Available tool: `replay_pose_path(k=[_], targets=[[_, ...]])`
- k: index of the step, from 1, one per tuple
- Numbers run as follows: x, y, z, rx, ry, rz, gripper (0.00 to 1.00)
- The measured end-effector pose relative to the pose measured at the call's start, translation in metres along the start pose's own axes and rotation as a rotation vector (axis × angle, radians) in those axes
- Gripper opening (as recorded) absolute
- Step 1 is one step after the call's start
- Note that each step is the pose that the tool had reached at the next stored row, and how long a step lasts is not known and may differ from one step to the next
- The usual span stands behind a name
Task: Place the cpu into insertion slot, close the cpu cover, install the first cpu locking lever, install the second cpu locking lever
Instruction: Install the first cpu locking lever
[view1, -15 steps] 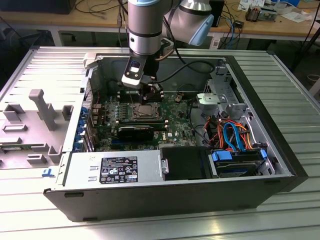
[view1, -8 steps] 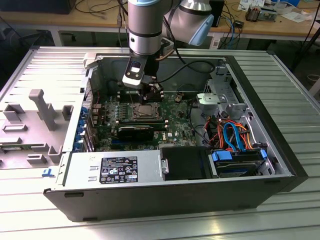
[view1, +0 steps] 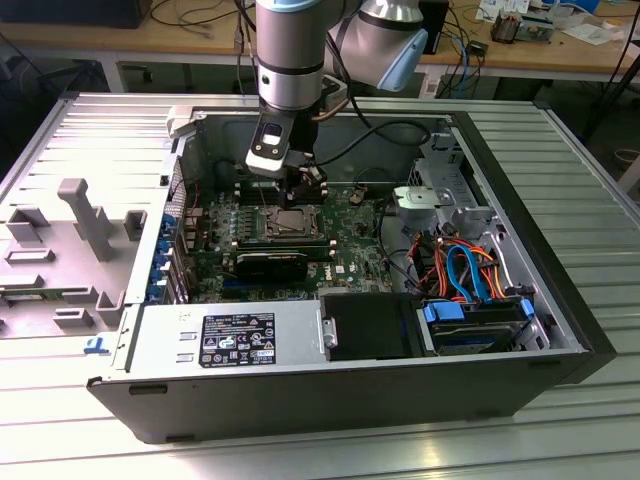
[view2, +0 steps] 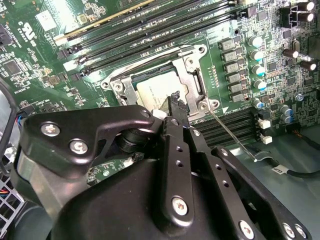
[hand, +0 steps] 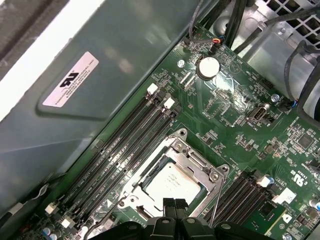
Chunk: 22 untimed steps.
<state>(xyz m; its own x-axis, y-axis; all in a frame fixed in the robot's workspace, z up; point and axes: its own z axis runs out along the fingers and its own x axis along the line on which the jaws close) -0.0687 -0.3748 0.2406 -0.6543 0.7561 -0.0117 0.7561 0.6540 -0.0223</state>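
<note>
Exterior view first: the computer case (view1: 300, 395) lies open on its side on the table (view1: 560, 150), which is why the arm (view1: 290, 60) can come straight down into it. The gripper (view1: 303, 196) hangs right over the insertion slot (view1: 262, 225) on the green motherboard (view1: 350, 262), and the cpu (view1: 290, 222) looks like a pale square already sitting in there. In the second wrist view the cpu (view2: 157, 90) lies flat in the slot with its silver top facing up out of the case. The cpu cover (view2: 192, 75) seems folded down around it, with the chip showing through the window. It's basically square, so there's no real long axis, just edges lined up with the socket rim. The fingers (view2: 175, 100) are pinched together with nothing between them, and the tip is down at the edge of the cover farthest from the exterior camera. I can't say for sure it's touching, but my guess is they're shut so they act as a single poker for pushing rather than grabbing. A thin wire locking lever (view2: 230, 132) runs away from one socket corner across the memory slots (view2: 240, 125) and looks unlatched to me. The first wrist view tells the same story: the two fingers (hand: 168, 205) are closed against each other just by the socket edge and the cpu (hand: 170, 182) is seated. The lever (hand: 216, 205) sticks out from one corner of the socket, at an angle to the long memory slots (hand: 125, 155).
</note>
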Motion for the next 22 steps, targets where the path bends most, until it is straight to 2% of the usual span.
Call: replay_pose_path(k=[22], targets=[[0.0, 0.0, 0.0, -0.0003, -0.0008, -0.034, 0.11]])
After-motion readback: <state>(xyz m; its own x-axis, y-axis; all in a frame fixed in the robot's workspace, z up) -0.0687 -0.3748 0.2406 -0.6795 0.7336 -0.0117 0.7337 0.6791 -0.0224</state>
